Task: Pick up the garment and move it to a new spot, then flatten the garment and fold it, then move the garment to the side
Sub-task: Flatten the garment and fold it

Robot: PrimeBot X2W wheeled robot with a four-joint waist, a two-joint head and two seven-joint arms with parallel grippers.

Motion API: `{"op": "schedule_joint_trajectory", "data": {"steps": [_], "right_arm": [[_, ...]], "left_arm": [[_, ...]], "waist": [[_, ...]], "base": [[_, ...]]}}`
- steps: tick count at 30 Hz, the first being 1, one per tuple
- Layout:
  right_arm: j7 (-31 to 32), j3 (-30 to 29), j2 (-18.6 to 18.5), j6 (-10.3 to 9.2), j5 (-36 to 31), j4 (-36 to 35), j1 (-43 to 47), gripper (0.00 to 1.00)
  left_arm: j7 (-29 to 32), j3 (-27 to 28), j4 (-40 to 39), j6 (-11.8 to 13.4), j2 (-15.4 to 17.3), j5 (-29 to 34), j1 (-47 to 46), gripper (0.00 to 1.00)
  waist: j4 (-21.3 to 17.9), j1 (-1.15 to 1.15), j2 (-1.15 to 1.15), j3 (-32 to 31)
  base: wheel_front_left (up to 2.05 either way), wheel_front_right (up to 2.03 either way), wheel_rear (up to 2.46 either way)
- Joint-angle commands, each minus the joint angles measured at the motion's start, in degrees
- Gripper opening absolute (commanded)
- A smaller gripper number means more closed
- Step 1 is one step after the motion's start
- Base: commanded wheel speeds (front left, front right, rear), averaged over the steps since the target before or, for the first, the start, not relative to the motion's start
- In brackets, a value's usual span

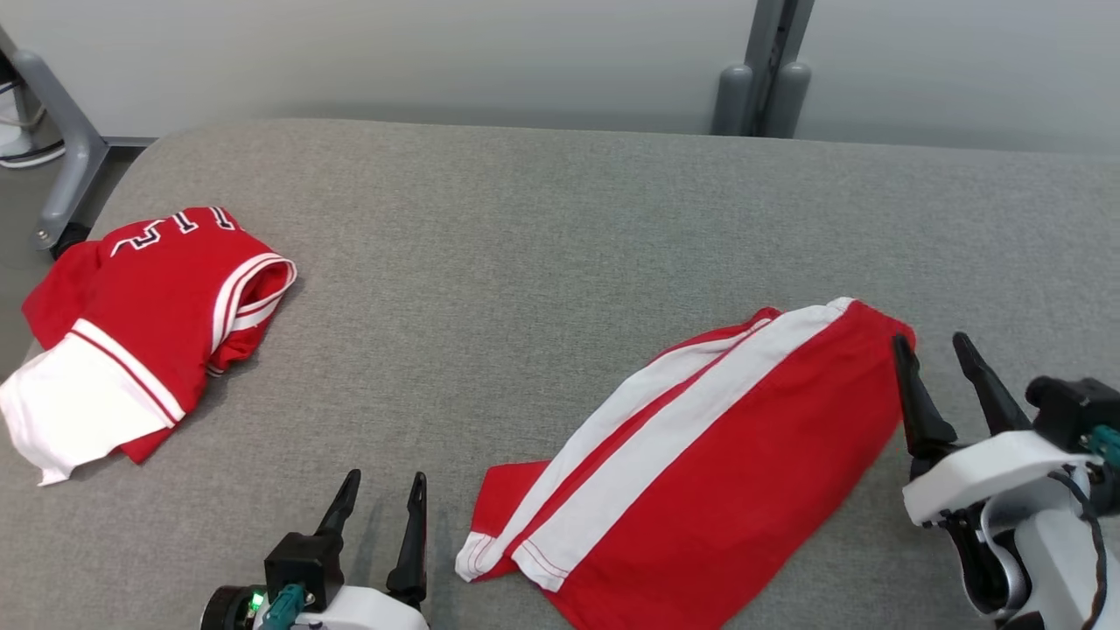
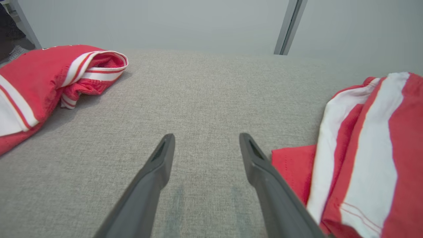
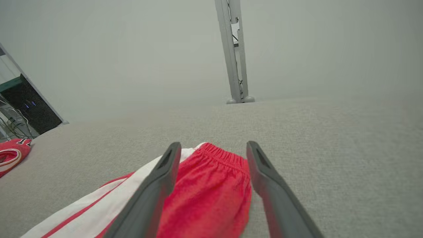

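Both end effectors stood with fingers spread and nothing between them. The right end effector (image 1: 928,339), at the right edge of the head view, was poised at the upper corner of a red piece with broad white stripes (image 1: 726,472) that lay slantwise across the lower right of the grey fabric worktop (image 1: 525,245). In the right wrist view, the right end effector (image 3: 214,145) straddled the gathered red band at the end of that striped piece (image 3: 205,195); whether its fingers touched the cloth could not be told.

The left end effector (image 1: 386,477), at the bottom of the head view, pointed up over bare worktop, just left of the striped piece's lower end. The left wrist view showed the left end effector (image 2: 206,136) over grey fabric, with the striped piece (image 2: 373,158) close beside its right finger.

Another garment (image 1: 149,324), a red T-shirt with a white sleeve, red-and-white stripe trim and dark lettering, lay loosely bunched at the left edge of the worktop, well apart from both end effectors. It appeared in the upper left of the left wrist view (image 2: 36,76) and at the far left of the right wrist view (image 3: 13,152). A grey post (image 1: 766,79) rose behind the worktop.
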Motion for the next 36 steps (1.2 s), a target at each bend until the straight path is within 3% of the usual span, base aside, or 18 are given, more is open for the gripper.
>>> {"op": "schedule_joint_trajectory", "data": {"steps": [1,7,11,21,27,28,29,30,31,36], "right_arm": [[0.01,-1.28,0.50,0.02,-0.63,0.14,1.40,1.00],[0.00,-8.35,3.17,0.02,-4.63,-3.48,5.53,1.00],[0.01,-11.43,5.72,0.02,-6.76,-7.08,8.24,1.00],[-0.01,-11.45,8.35,0.02,-7.90,-8.72,11.73,1.00],[-0.01,-11.09,8.03,0.02,-7.87,-8.48,11.05,1.00],[-0.01,-11.07,7.99,0.02,-7.84,-8.55,10.88,1.00],[-0.01,-11.06,7.92,0.02,-7.86,-8.62,10.82,1.00],[-0.01,-11.06,7.92,0.02,-7.86,-8.62,10.82,1.00],[-0.01,-11.09,7.90,0.02,-7.90,-8.74,10.82,1.00],[-0.01,-11.52,7.99,0.02,-7.58,-8.91,10.74,1.00]], "left_arm": [[-0.03,0.11,-0.10,-0.41,0.24,0.43,-1.03,1.00],[-0.03,-0.43,-0.05,-1.24,0.23,0.64,-0.97,1.00],[-0.03,-3.17,-0.05,-3.14,0.26,0.01,-0.23,1.00],[-0.03,-13.92,9.37,-7.98,0.28,-6.21,-0.84,1.00],[-0.03,-17.12,17.88,-6.75,0.27,-8.65,-4.47,1.00],[-0.02,-17.28,18.89,-6.40,0.27,-9.04,-5.10,0.77],[0.01,-17.43,19.99,-6.15,0.27,-9.59,-5.48,0.39],[0.01,-17.43,19.99,-6.15,0.27,-9.59,-5.48,0.39],[0.06,-17.43,20.85,-5.77,0.29,-9.76,-6.08,0.00],[0.01,-15.18,22.01,-2.86,0.45,-9.39,-8.69,0.00]], "waist": [[-0.87,0.00,0.00,0.20],[-2.77,0.00,0.00,-1.42],[-3.95,0.00,0.00,-3.72],[-6.09,0.00,0.00,-6.01],[-7.89,0.00,0.00,-5.08],[-8.19,0.00,0.00,-4.89],[-8.50,0.00,0.00,-4.77],[-8.50,0.00,0.00,-4.77],[-8.79,0.00,0.00,-4.67],[-10.09,0.00,0.00,-4.70]], "base": [[0.00,0.00,0.00],[0.00,0.00,0.00],[0.00,0.00,0.00],[0.00,0.00,0.00],[0.00,0.00,0.00],[0.00,0.00,0.00],[0.00,0.00,0.00],[0.00,0.00,0.00],[0.00,0.00,0.00],[0.00,0.00,0.00]]}}
